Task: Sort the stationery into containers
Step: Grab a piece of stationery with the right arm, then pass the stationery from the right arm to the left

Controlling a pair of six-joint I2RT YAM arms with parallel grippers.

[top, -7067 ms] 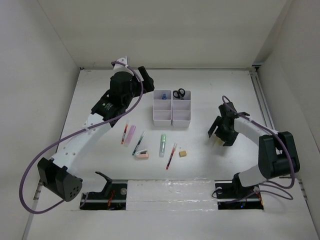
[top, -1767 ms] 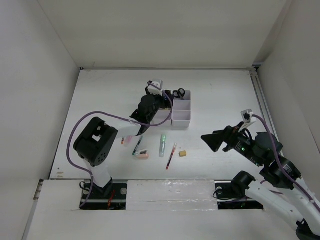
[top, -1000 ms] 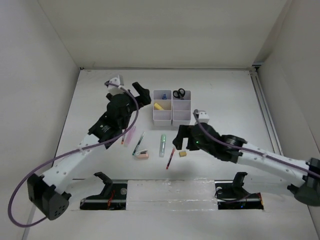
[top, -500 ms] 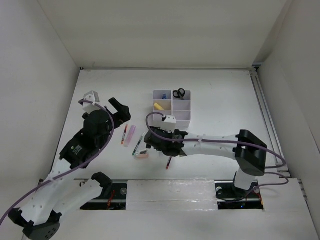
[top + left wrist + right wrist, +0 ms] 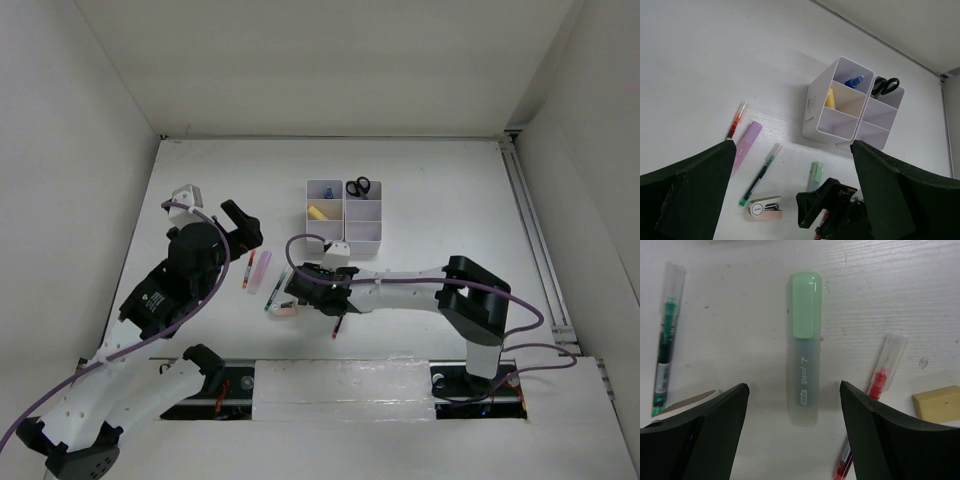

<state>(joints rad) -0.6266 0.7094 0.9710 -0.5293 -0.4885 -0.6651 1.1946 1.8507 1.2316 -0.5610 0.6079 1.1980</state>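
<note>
The white organiser holds the black-handled scissors, a blue-capped tube and a yellow tube. My right gripper is open low over the green marker, one finger on each side of it, not touching. A red pen and the tan eraser lie right of the marker, a dark green pen left of it. My left gripper is open and empty, raised left of the organiser. A second red pen, the pink marker and the pink stapler lie on the table.
White walls close in the table at the back and both sides. A rail runs along the right edge. The right arm's forearm stretches low across the table in front of the organiser.
My right arm has drawn its elbow in to the left and its gripper has moved a long way left, over the green marker. The left arm has also moved.
</note>
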